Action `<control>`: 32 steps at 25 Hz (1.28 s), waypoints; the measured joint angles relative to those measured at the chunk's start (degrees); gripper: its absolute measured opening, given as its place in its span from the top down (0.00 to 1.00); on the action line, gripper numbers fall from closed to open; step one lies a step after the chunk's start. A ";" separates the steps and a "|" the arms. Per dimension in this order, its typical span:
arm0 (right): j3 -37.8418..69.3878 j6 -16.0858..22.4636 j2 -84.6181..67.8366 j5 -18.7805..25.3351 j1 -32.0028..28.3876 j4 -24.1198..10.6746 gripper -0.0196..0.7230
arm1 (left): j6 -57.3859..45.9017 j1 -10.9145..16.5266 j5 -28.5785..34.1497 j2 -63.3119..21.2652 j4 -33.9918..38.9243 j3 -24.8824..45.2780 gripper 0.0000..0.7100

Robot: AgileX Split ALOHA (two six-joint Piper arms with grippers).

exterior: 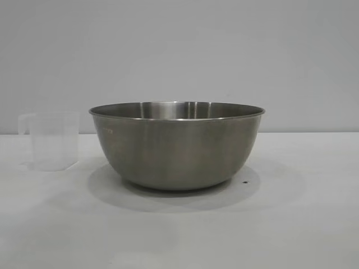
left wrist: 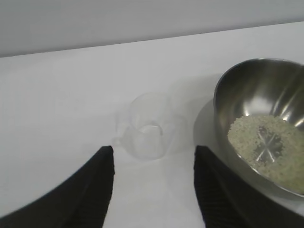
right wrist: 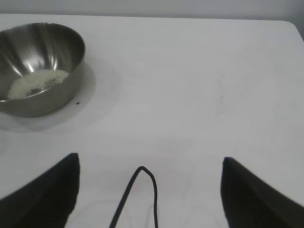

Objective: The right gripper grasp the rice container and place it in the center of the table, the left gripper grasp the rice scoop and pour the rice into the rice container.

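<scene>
Rice, a low heap of fine white grains, lies on the floor of the large round stainless-steel mixing bowl, which stands upright at the middle of the flat white desk in the exterior view. At the bowl's nine o'clock in that view, just beside it but apart, stands the small translucent plastic measuring cup, upright on the desk, its side handle turned away from the bowl. From the left wrist camera the cup looks empty.

The left pincer hangs above the desk with its two black fingers spread, nothing between them; the cup sits beyond the fingertips and touches neither. The right pincer is held well clear of the bowl, spread wide and empty over bare desk, with a thin black cable looping between its fingers. A tiny dark speck lies on the desk near the bowl's base, at its four o'clock in the exterior view.
</scene>
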 joint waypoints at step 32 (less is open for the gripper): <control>0.00 0.00 0.00 0.00 0.00 0.00 0.24 | 3.23 0.00 37.63 -37.45 -0.17 7.47 0.25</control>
